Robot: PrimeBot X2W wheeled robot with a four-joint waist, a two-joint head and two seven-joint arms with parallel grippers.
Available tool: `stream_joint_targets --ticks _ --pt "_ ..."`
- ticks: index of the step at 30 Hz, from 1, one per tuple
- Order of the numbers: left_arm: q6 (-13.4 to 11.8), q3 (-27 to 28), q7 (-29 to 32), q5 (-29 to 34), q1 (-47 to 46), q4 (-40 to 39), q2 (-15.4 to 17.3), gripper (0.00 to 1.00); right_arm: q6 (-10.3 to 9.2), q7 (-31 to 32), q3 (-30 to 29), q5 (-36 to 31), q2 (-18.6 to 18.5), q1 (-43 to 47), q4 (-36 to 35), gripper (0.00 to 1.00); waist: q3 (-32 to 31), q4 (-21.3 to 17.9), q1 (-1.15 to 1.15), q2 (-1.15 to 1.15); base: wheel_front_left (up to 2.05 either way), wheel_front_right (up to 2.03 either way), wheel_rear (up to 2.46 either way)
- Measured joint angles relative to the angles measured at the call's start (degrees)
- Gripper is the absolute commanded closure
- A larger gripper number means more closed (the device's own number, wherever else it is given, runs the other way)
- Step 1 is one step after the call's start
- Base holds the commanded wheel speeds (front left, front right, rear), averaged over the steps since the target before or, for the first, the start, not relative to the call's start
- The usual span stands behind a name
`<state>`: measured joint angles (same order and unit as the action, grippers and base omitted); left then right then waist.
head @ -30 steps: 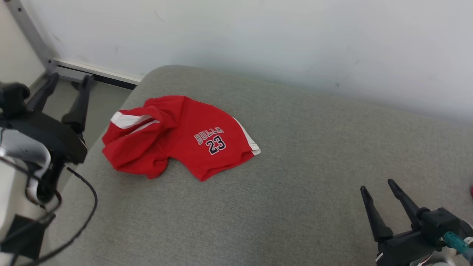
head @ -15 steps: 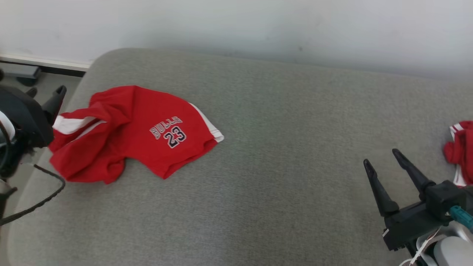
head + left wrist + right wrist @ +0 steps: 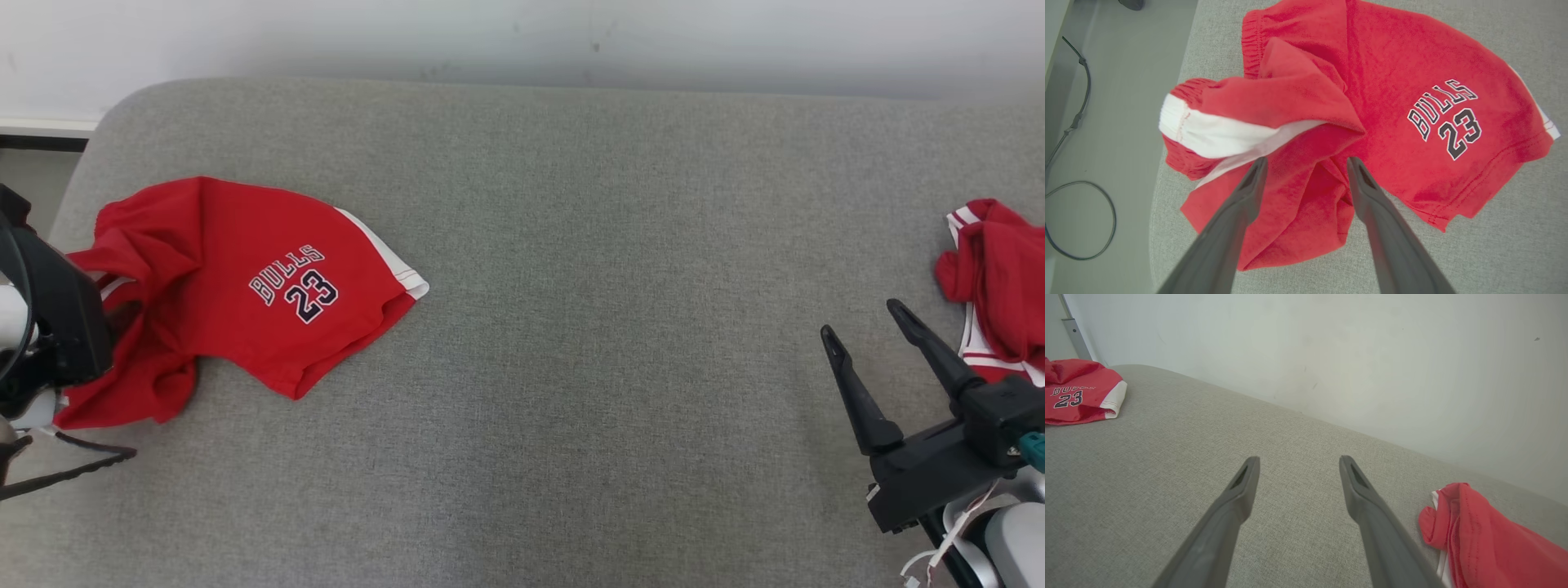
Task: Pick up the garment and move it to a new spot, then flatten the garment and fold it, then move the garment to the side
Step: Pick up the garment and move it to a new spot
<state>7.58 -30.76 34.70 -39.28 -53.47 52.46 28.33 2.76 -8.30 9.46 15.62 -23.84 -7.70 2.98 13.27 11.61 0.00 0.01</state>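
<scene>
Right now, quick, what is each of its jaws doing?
Left gripper: jaws open, empty, over the red Bulls shorts.
Right gripper: jaws open, empty.

The right gripper (image 3: 1298, 458) rises from 6 o'clock with its two dark fingers spread wide and nothing between them, above a grey fabric worktop (image 3: 1167, 465). At 9 o'clock, well apart, lie red shorts (image 3: 1077, 396) printed "23" with a white edge. At 4 o'clock, near the right finger, sits a crumpled red garment (image 3: 1486, 535). A pale wall (image 3: 1372, 355) spans 12 o'clock.
</scene>
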Motion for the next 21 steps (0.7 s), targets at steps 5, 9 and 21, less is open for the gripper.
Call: stream_joint_targets --ticks 5,9,21 --pt "0.0 -1.5 2.3 -0.9 0.0 1.4 -0.7 0.00 -0.08 0.8 -0.4 0.0 -0.9 0.1 -1.4 0.00 1.2 -0.5 0.00 0.00 0.00 0.00 0.00" --pt "0.0 -2.4 3.1 -1.1 0.0 2.4 -0.9 0.00 -0.31 1.6 -0.3 -0.1 -1.0 0.2 -2.5 0.00 2.2 -0.6 0.00 0.00 0.00 0.00 0.00" --pt "0.0 -7.5 2.4 -1.2 -2.5 2.8 -0.9 1.00 -0.74 3.3 -0.1 -0.3 -1.4 -0.1 -3.4 0.00 3.5 0.0 0.00 0.00 0.00 0.00 0.00"
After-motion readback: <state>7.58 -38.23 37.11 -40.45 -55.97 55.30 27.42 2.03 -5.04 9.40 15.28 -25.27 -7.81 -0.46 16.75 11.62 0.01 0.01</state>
